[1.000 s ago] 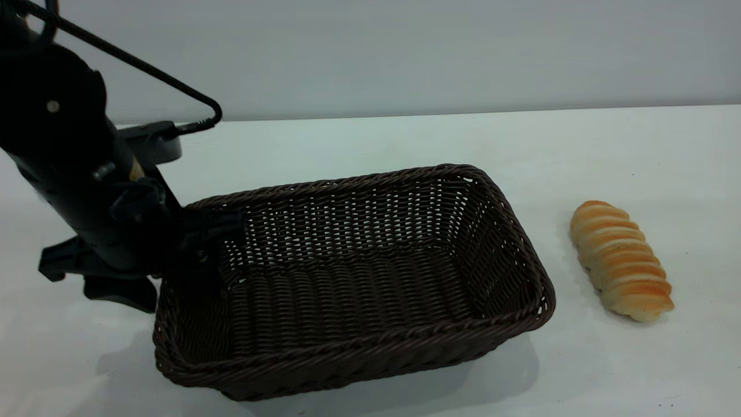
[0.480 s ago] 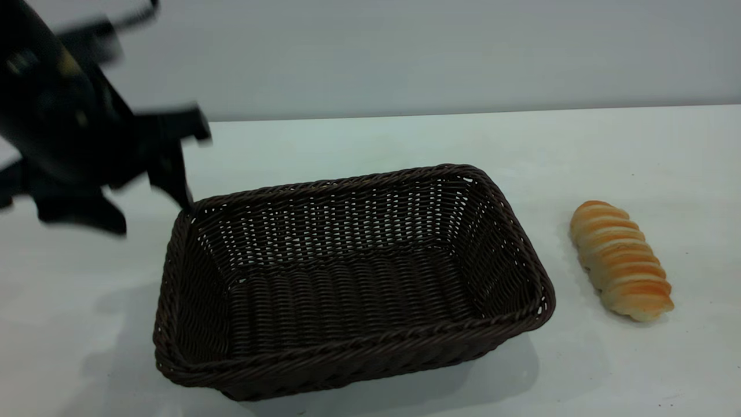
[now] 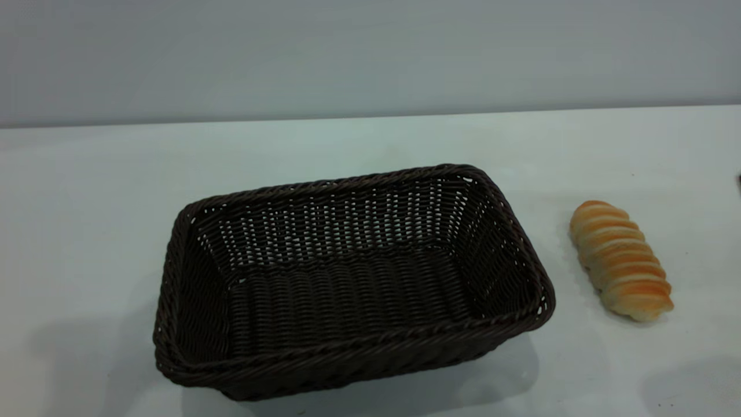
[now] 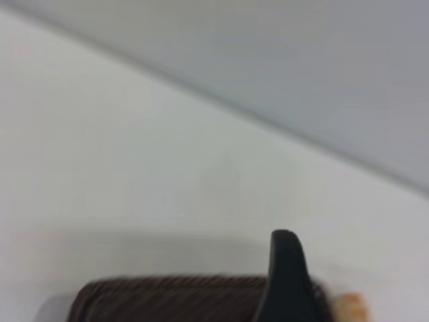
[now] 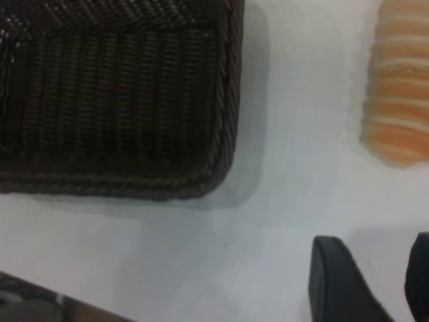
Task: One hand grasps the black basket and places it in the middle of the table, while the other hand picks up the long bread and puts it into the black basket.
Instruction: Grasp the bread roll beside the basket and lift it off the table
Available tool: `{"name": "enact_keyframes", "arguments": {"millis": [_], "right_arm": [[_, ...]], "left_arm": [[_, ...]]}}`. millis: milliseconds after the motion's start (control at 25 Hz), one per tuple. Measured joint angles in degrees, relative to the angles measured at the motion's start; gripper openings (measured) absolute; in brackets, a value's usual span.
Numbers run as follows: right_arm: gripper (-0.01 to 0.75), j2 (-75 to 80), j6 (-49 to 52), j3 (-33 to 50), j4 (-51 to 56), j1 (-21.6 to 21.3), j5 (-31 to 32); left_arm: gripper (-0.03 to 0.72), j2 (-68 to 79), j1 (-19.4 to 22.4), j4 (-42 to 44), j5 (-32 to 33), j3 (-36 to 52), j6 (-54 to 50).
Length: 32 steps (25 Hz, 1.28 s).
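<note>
The black basket (image 3: 353, 278) stands empty on the white table (image 3: 370, 145), near the middle. The long bread (image 3: 620, 259) lies on the table to its right, apart from it. Only a dark sliver of my right arm shows in the exterior view, at its right edge. In the left wrist view one black finger (image 4: 285, 275) of my left gripper shows with no second finger near it. It is high above the basket's rim (image 4: 167, 298) and holds nothing. My right gripper (image 5: 375, 245) is open and empty, above bare table near the basket's corner (image 5: 221, 154) and the bread (image 5: 400, 87).
A grey wall runs behind the table's far edge. Bare table lies to the left of the basket and in front of the bread. A soft shadow (image 3: 689, 385) falls on the table at the front right.
My left gripper let go of the basket's left end, rose up and to the left, and left the exterior view. The basket and the bread have not moved.
</note>
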Motion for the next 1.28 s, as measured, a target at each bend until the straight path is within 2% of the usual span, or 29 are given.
{"name": "enact_keyframes", "arguments": {"millis": [240,640,840,920,1080,1280], "right_arm": [[0.239,12.98,-9.65,-6.24,6.53,0.00,-1.54],[0.239,29.64,-15.56,-14.38,8.19,0.00,-6.58],[0.292,36.52,-17.21,-16.96,8.27,0.00,-10.64],[0.321,38.68,-17.27,-17.50,8.36,0.00,-12.54],[0.349,42.10,-17.49,-18.41,8.42,0.00,-15.51],[0.352,45.02,-17.82,-20.68,8.59,0.00,-16.42]], "left_arm": [[0.584,-12.37,0.00,0.00,0.00,0.00,0.14],[0.584,-24.66,0.00,0.00,0.46,0.00,2.76],[0.584,-27.61,-0.11,-0.11,0.53,0.00,3.06],[0.584,-28.94,-1.07,-0.16,0.53,0.00,2.70],[0.584,-33.46,-5.78,-0.03,0.90,0.00,4.72],[0.567,-38.69,-10.26,-0.03,6.56,0.00,12.20]]}}
